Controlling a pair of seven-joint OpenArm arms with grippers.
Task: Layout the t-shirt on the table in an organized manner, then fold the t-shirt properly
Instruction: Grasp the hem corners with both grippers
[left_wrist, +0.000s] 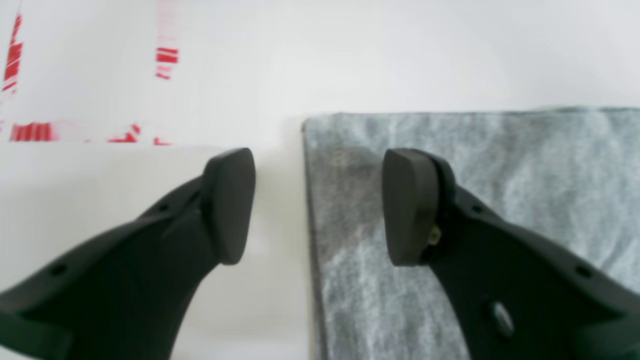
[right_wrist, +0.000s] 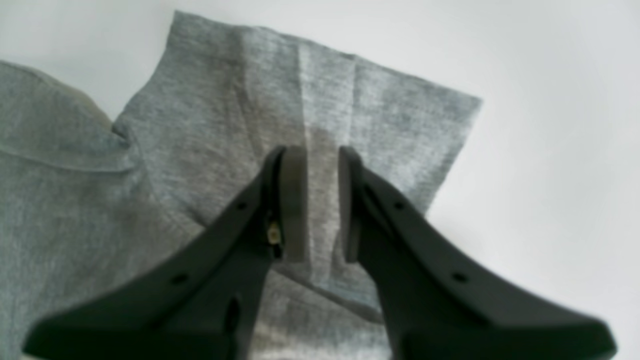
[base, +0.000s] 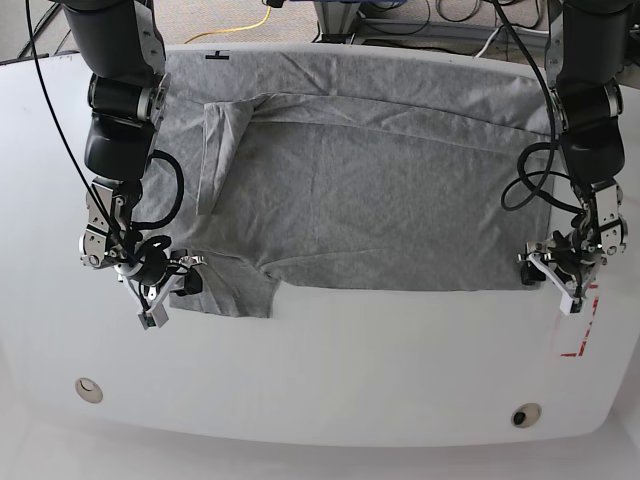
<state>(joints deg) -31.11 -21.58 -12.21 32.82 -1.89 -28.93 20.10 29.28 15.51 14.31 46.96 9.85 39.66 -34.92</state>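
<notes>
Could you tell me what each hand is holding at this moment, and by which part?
The right hand pinches a raised ridge of the t-shirt on its sleeve. The left hand is open, straddling the shirt's corner edge, holding nothing.

- The left gripper (left_wrist: 320, 205) points down, its jaws spread wide apart with nothing between them.
- The right gripper (right_wrist: 320, 200) points down too, its jaws narrowly parted, pinching a raised fold of the t-shirt (right_wrist: 210, 135).

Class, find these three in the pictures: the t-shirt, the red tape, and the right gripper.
t-shirt (base: 380, 190): base view, middle of the spread grey body.
red tape (left_wrist: 31, 132): left wrist view, lower strip of the rectangle.
right gripper (right_wrist: 315, 202): right wrist view, between its fingers, over a raised fold of sleeve.
</notes>
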